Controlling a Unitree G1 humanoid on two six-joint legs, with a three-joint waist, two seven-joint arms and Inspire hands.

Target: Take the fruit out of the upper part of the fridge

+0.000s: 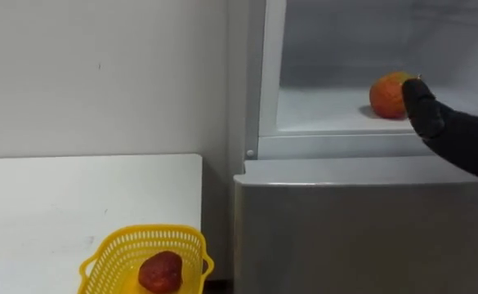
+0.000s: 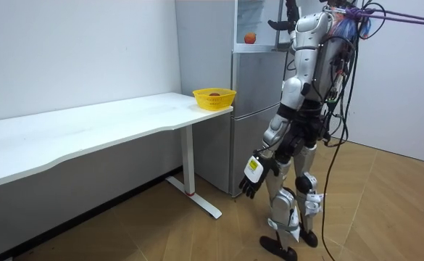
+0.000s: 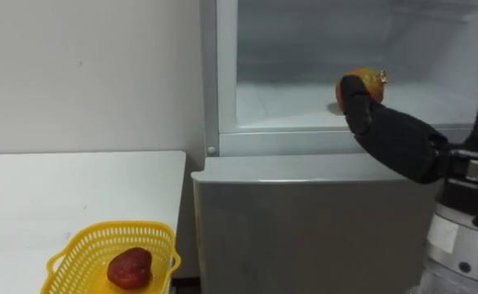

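An orange-red round fruit [image 1: 387, 95] sits on the white shelf [image 1: 320, 110] of the open upper fridge compartment. My right hand [image 1: 422, 110] reaches in from the right, its dark fingers stretched out close beside the fruit and partly covering it in the right eye view [image 3: 361, 106]. In the room view the right hand [image 2: 278, 25] is raised at fridge height with straight fingers, a little apart from the fruit [image 2: 250, 38]. My left hand [image 2: 249, 181] hangs open at my side, near the knee.
A yellow basket [image 1: 149, 231] holding a dark red fruit [image 1: 160, 271] stands on the white table's [image 1: 59, 196] corner by the fridge. The shut grey lower fridge door [image 1: 361, 229] is just before me. I stand upright in front of the fridge.
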